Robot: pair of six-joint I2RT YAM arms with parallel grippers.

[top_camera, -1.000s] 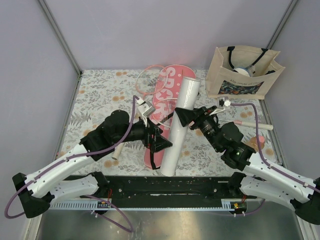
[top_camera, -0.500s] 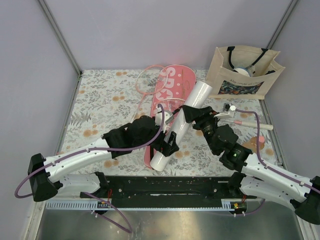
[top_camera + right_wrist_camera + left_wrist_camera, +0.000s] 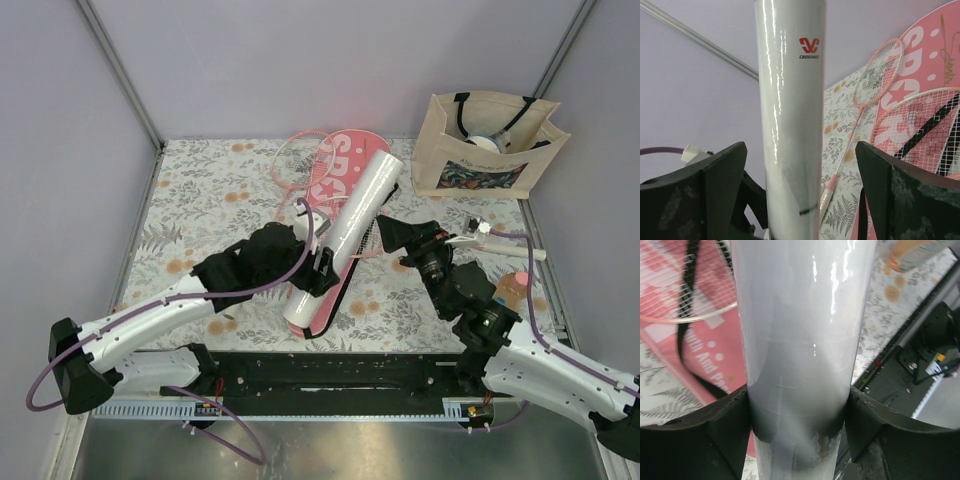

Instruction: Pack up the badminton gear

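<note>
The left gripper (image 3: 325, 272) is clamping its jaws on the white tube (image 3: 356, 208) over the racket cover (image 3: 343, 152); the right gripper (image 3: 388, 232) is holding its jaws wide, touching nothing.

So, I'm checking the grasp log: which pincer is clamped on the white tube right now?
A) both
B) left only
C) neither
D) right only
B: the left pincer presses against both sides of the white tube, while the right pincer stands open with gaps on either side of it.
</note>
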